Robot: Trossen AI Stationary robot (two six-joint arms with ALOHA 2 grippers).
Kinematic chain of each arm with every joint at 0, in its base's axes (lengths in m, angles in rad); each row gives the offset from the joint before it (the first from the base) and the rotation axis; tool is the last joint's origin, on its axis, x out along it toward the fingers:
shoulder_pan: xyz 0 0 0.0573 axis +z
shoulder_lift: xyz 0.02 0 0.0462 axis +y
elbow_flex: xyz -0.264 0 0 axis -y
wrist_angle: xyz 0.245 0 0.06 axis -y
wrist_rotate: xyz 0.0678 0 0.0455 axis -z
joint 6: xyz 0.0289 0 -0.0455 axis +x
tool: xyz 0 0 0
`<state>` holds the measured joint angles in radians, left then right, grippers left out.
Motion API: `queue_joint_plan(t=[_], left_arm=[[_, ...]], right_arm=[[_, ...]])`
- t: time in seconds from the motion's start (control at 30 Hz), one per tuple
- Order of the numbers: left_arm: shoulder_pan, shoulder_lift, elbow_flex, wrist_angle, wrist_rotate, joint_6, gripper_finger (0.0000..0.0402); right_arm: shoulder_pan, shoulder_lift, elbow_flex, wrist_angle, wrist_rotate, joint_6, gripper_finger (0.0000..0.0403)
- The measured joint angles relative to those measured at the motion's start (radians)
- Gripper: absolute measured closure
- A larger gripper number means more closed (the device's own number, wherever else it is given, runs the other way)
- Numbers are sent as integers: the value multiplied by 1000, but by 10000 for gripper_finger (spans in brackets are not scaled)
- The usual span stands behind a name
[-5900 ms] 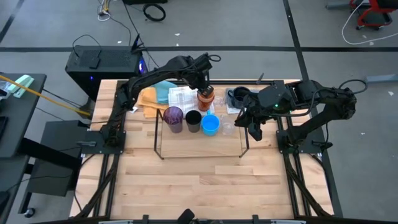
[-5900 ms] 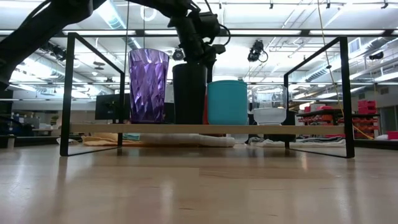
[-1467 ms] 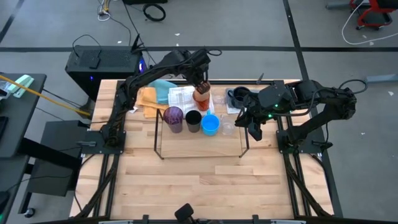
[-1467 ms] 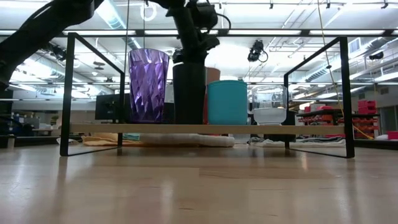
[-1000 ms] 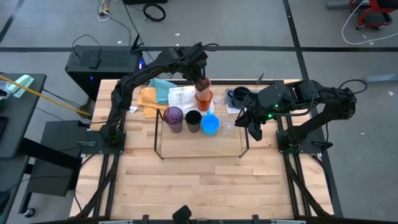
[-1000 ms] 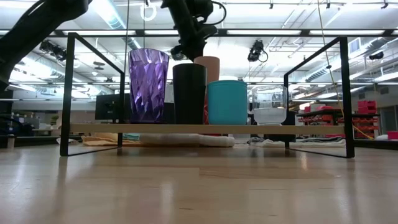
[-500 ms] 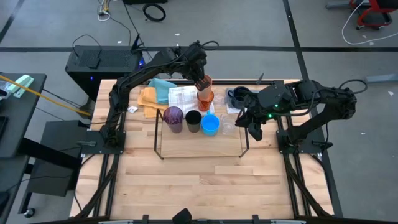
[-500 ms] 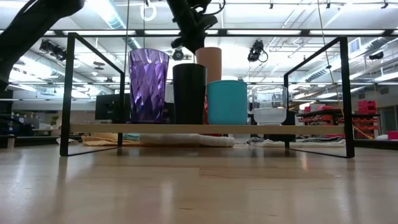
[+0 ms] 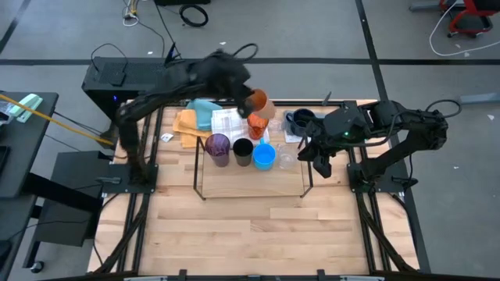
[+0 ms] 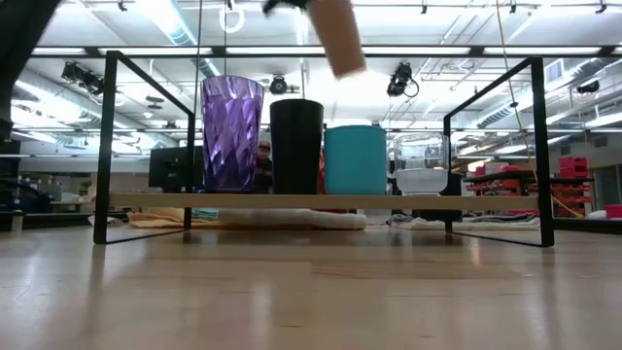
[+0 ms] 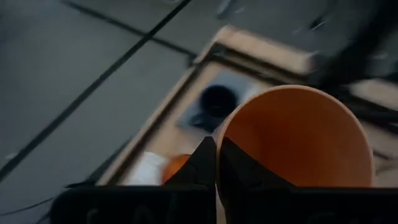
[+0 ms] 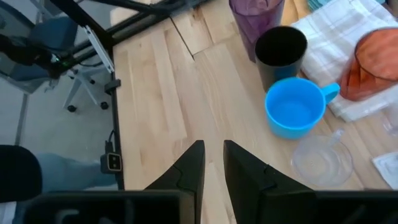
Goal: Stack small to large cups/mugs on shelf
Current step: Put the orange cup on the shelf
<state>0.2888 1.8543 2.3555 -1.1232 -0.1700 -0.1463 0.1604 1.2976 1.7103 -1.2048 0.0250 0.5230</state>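
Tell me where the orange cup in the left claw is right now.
The plain orange cup is lifted off the table, tilted, in the shut left claw. In the high view it hangs at the table's far edge, just behind the second orange cup and the black cup.

Faceted purple cup point(image 10: 231, 133), black cup point(image 10: 295, 145), blue mug point(image 12: 295, 106), orange cup point(image 11: 298, 137).

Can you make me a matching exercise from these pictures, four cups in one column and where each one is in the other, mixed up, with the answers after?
Cups:
1. purple cup
2. black cup
3. bright blue cup
4. orange cup

Places:
A. in the row on the shelf, between two other cups
B. lifted clear of the table, tilted, gripped at its rim by the left gripper
C. at the row's end nearest the left arm
D. on the shelf, next to the clear glass

Pairs: 1-C, 2-A, 3-D, 4-B
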Motion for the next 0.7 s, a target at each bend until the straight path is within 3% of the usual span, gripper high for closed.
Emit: queue_joint_plan(t=[0.13, 0.37, 0.7], left_arm=[[-118, -100, 3, -99, -11, -89, 393], [-306, -142, 1, -397, -213, -378, 393], [-470, -87, -8, -446, -232, -681, 393]], right_arm=[[-1, 0, 0, -39, 0, -2, 336], [-1, 0, 0, -44, 35, -22, 336], [-36, 0, 0, -45, 43, -54, 336]])
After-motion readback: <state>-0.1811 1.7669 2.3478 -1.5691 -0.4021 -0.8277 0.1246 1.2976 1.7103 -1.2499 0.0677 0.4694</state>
